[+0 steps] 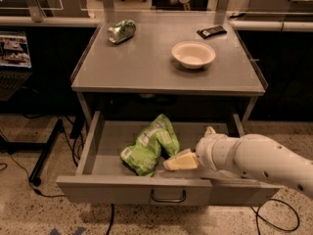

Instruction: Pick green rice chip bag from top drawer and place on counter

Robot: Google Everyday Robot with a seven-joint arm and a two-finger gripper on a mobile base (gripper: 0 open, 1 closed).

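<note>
- Inside the pulled-out top drawer [107,192], near its middle: green rice chip bag [149,146], crumpled foil, laid diagonally, long axis front-left to back-right.
- Against its right edge: pale wedge-shaped gripper [178,161], open or closed impossible to tell.

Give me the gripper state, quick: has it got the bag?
Gripper: low in the open top drawer, beside the green rice chip bag's right side; not holding it, open or closed cannot be told.

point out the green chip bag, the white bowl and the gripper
crumpled light-green foil chip bag [149,148], camera view, its middle
round white bowl [193,58], camera view, inner base
gripper [180,161], camera view, tip, beside the bag
</note>
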